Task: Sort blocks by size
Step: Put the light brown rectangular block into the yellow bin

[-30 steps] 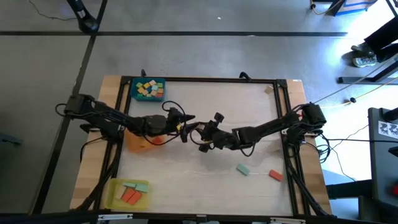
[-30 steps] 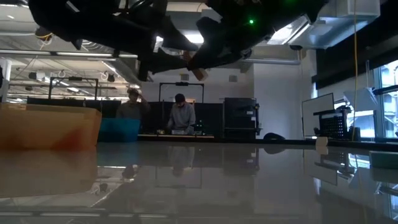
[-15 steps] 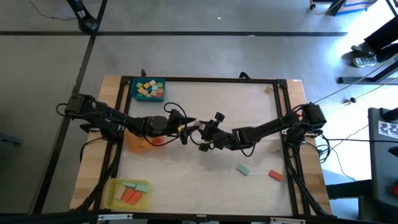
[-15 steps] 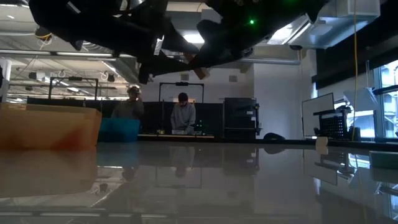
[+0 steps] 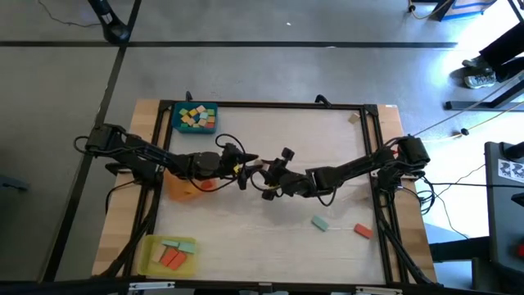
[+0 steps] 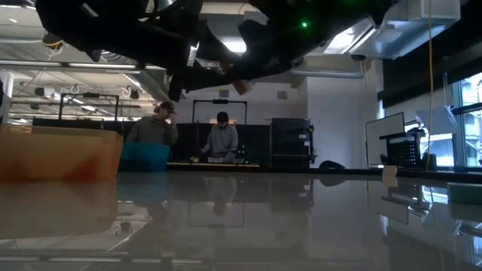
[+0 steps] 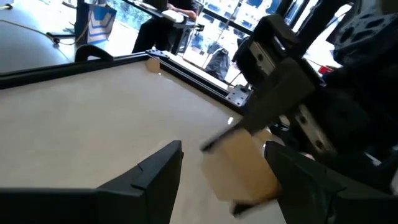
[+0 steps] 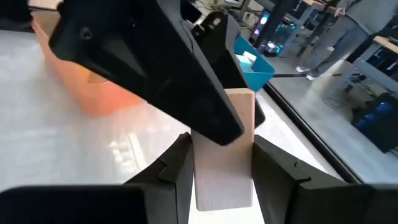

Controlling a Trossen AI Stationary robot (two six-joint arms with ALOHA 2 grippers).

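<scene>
Right tool grips a pale block standing upright, long axis vertical; left tool gapes beside it.

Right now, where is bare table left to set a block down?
Free: the wide stretch between the blue square tray and the right arm, and the front middle between the yellow square tray and the teal-green wooden block. Crowded: mid-table, where both end effectors meet beside the orange square tray.

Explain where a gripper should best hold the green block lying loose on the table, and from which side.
Grip the green block across its two long sides at mid-length, coming down from above. It lies flat and skewed on the table, so the gripper must turn to match. The red block lies apart, leaving finger room. The right gripper, nearer, is shut on a wooden block.
</scene>
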